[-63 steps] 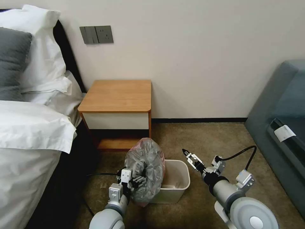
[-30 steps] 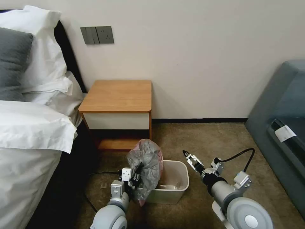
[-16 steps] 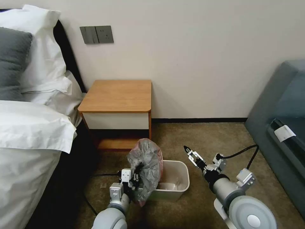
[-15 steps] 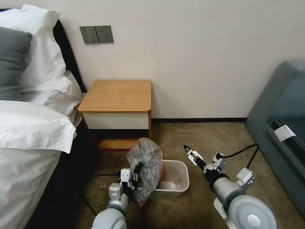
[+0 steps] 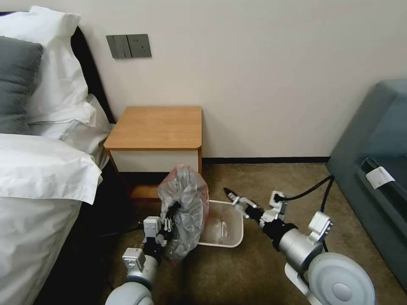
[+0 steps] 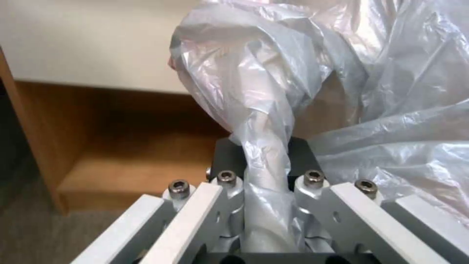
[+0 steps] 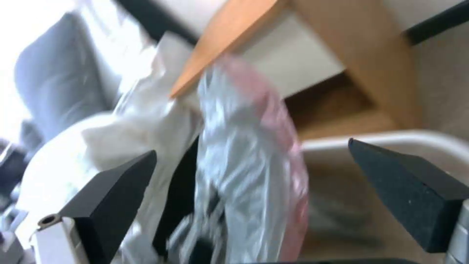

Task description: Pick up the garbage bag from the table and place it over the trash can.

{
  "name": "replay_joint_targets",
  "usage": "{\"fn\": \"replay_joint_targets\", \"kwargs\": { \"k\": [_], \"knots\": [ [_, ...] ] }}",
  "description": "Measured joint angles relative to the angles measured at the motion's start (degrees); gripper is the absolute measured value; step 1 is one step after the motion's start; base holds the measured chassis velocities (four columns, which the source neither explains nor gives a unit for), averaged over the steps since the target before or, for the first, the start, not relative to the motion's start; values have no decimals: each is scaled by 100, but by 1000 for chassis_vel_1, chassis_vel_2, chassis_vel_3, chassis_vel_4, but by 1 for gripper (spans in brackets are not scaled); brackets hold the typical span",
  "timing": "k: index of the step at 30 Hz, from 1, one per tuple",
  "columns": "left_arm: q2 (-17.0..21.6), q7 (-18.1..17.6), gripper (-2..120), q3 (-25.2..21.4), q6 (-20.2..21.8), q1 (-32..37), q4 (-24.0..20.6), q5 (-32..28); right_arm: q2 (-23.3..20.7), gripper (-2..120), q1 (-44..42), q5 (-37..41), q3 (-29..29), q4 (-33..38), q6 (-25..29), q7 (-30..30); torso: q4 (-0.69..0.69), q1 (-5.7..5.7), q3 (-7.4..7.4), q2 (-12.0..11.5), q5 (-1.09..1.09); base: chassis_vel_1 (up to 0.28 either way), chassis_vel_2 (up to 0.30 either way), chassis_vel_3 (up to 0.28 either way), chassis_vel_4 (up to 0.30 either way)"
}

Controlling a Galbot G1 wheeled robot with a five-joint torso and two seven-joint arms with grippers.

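The crinkly grey garbage bag point(image 5: 186, 199) with a pinkish edge hangs bunched above the near-left side of the cream trash can point(image 5: 229, 243), which stands on the carpet in front of the table point(image 5: 157, 127). My left gripper point(image 5: 168, 215) is shut on a twisted fold of the bag point(image 6: 273, 73), which runs between its fingers point(image 6: 229, 183). My right gripper point(image 5: 234, 198) is open over the can's far rim. In its wrist view the bag point(image 7: 244, 165) and the can's rim point(image 7: 391, 137) lie just beyond its spread fingertips point(image 7: 132, 172).
A bed point(image 5: 42, 169) with white linen lies close on the left. A blue-grey sofa point(image 5: 373, 140) stands on the right. A black cable point(image 5: 305, 192) loops off the right wrist. Open carpet point(image 5: 263, 182) lies between can, wall and sofa.
Both arms moved left and away from me. The bag rose and shifted left with the left gripper. The right gripper came over the can, which shifted left and toward the table.
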Motion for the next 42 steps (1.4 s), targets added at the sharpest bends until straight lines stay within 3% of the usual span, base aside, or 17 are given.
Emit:
{"fn": "replay_joint_targets", "kwargs": {
  "k": [6, 8, 17, 31, 38, 42],
  "knots": [
    [57, 140, 8, -130, -59, 47, -187, -26, -201, 100, 276, -120, -258, -314, -93, -557, 1, 0, 0, 0, 0, 0, 0, 0, 0],
    [89, 232, 8, -182, -133, 73, -264, -40, -273, 100, 341, -285, -343, -524, -108, -988, 0, 0, 0, 0, 0, 0, 0, 0, 0],
    [117, 477, 8, -257, -308, 138, -450, -207, -197, 100, 474, -763, -650, -909, 45, -1553, 0, 0, 0, 0, 0, 0, 0, 0, 0],
    [148, 708, 8, -302, -309, 236, -610, -252, -75, 99, 809, -788, -863, -956, 300, -1669, 1, 0, 0, 1, 0, 0, 0, 0, 0],
    [150, 750, 8, -303, -309, 252, -616, -248, -75, 76, 910, -733, -882, -942, 291, -1565, 1, 0, 0, 1, 0, 0, 0, 0, 0],
    [147, 752, 8, -299, -306, 255, -612, -235, -80, 58, 859, -739, -889, -894, 287, -1560, 0, 0, 0, 1, 0, 0, 0, 0, 0]
  ]
}}
